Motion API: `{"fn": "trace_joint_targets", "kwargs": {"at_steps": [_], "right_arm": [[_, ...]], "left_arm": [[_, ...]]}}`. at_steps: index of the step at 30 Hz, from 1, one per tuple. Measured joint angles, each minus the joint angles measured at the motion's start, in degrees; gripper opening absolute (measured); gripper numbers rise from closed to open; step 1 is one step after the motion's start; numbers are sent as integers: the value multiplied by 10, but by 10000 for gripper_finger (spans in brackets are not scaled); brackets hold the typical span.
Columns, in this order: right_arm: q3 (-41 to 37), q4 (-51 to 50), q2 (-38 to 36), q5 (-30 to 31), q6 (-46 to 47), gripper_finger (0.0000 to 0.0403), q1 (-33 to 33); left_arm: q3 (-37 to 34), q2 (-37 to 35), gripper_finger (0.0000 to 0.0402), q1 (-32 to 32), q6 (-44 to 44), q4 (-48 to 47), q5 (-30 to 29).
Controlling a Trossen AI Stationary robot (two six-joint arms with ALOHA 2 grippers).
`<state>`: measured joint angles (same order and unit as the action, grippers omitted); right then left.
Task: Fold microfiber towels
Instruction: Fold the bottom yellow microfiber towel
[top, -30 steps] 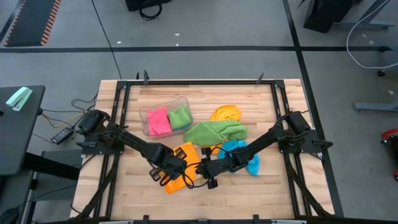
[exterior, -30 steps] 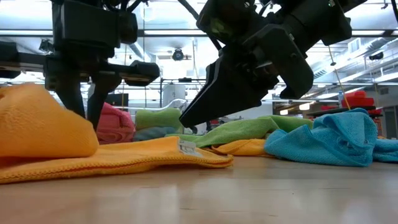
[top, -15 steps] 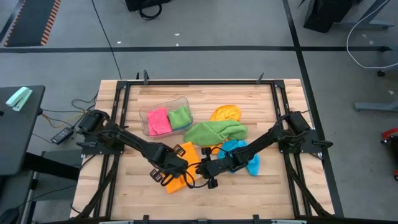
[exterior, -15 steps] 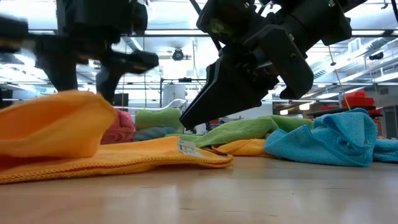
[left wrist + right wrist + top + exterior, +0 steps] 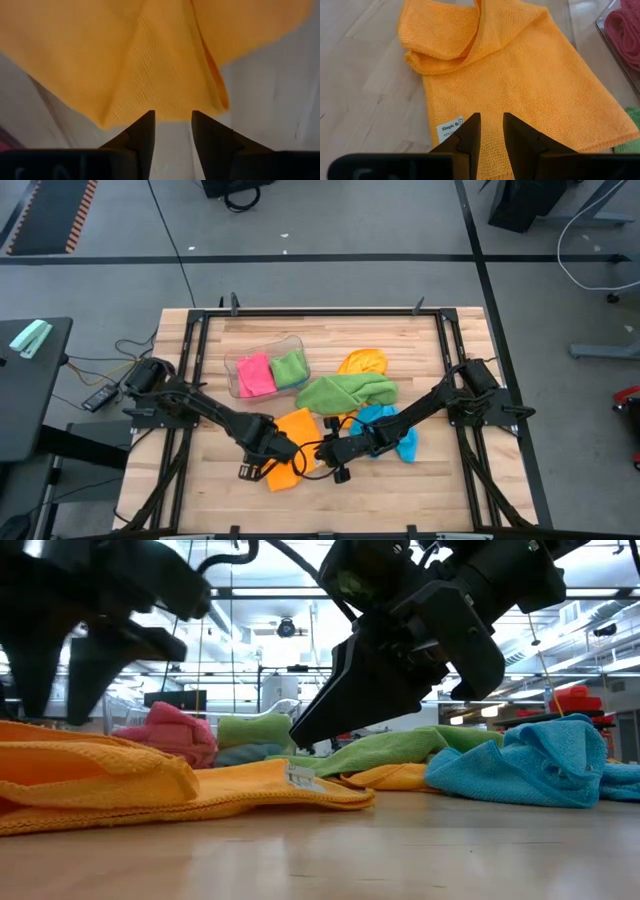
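My left fingers (image 5: 171,131) hang parted and empty just off the orange towel's (image 5: 292,442) folded edge near the counter's (image 5: 400,490) front edge. My right fingers (image 5: 490,131), narrowly apart, hover above its labelled edge, I judge ready to pin it flat for the fold.

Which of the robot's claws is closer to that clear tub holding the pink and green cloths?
Left. The left gripper sits below the clear tub, at the orange towel; the right gripper lies farther right, on that towel's other side.
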<state>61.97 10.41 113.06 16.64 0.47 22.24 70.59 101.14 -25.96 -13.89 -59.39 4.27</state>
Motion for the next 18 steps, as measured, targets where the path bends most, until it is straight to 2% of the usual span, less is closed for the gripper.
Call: {"fn": "trace_joint_targets", "kwargs": {"at_steps": [4,11,18], "right_arm": [[0,0,0,0,0,92,0],[0,0,0,0,0,92,0],[0,0,0,0,0,92,0]], "left_arm": [[0,0,146,-39,0,-8,-22],[0,0,176,-106,-5,-4,-129],[-8,0,208,-148,-23,42,-156]]}}
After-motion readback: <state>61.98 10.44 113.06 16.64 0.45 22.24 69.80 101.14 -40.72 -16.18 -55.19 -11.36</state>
